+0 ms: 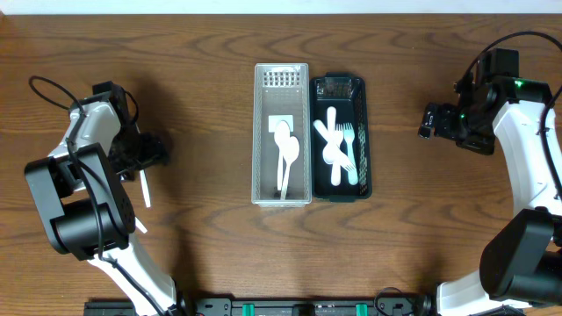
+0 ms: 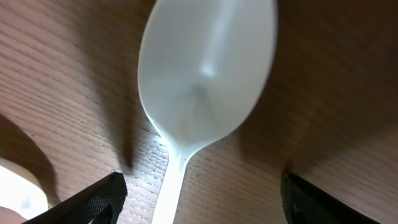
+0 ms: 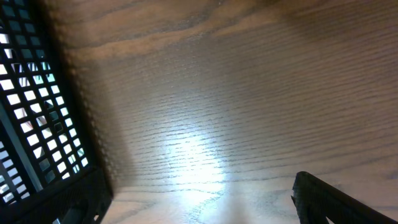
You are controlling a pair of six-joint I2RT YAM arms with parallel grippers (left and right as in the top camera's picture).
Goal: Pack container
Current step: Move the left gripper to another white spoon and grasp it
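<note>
A white plastic spoon (image 2: 205, 68) lies on the wooden table, bowl up. In the left wrist view its handle runs down between my left gripper's (image 2: 199, 208) two open fingers, and neither finger touches it. In the overhead view this spoon (image 1: 143, 190) shows beside my left gripper (image 1: 151, 156) at the table's left. A clear container (image 1: 260, 132) at the centre holds two white spoons. A black mesh container (image 1: 364, 132) next to it holds white forks and other cutlery. My right gripper (image 1: 428, 123) is open and empty over bare table, right of the black container (image 3: 31, 124).
A rounded white object (image 2: 18, 186) shows at the lower left of the left wrist view, beside the left finger. Both containers stand side by side mid-table. The table's front edge carries the arm bases.
</note>
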